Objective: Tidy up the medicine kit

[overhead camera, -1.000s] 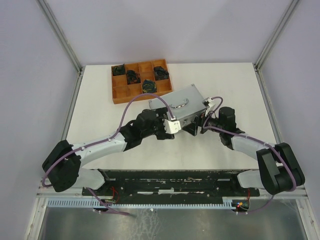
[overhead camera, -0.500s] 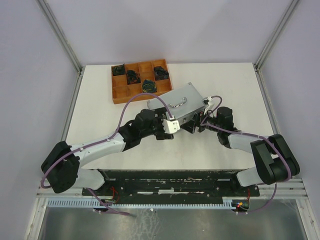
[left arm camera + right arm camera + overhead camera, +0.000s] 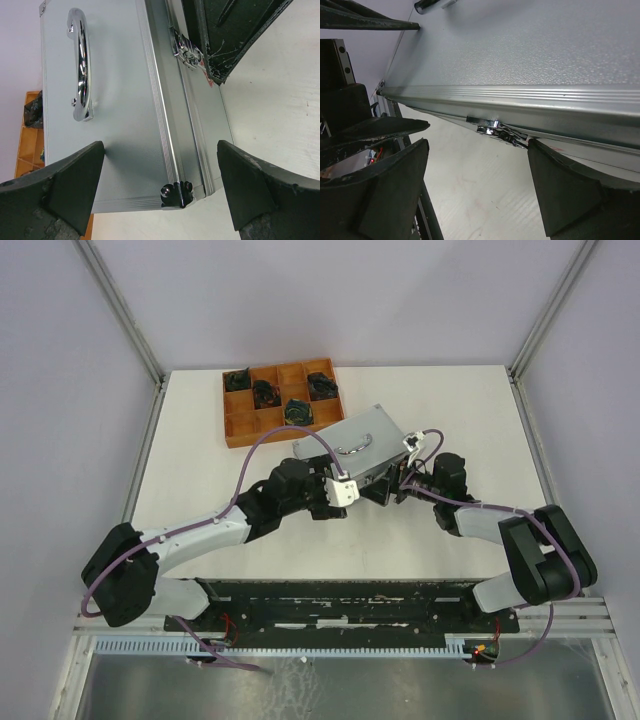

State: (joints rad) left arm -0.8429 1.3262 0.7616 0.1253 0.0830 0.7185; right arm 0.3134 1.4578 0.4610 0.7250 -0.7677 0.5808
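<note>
The medicine kit (image 3: 362, 444) is sitting just above the middle of the top view, on the white table (image 3: 190, 480), turned at an angle, its lid down and its metal handle (image 3: 357, 447) lying on the upward face. Its upper-left corner is lying just beside the wooden tray (image 3: 236, 427), which is occupying the upper centre-left and carrying dark bundles (image 3: 264, 392) in four of its compartments.

The left gripper (image 3: 332, 482) is reaching in from the lower left to the kit's near side. In the left wrist view its fingers (image 3: 67, 182) are standing wide apart at the bottom corners, grasping nothing – the kit's bottom corner is showing in the gap between them, and the front latch (image 3: 187, 53) and small red mark (image 3: 205, 76) are lying higher up, towards the upper right.

The right gripper (image 3: 402, 484) is coming in from the right to the same near face, close beside the left one. It too is released: in the right wrist view its fingers (image 3: 390, 187) are spread to either side of the lower frame, with the latch showing in the middle just above the gap. Whether the right-hand finger is touching the kit's front, I cannot tell.
</note>
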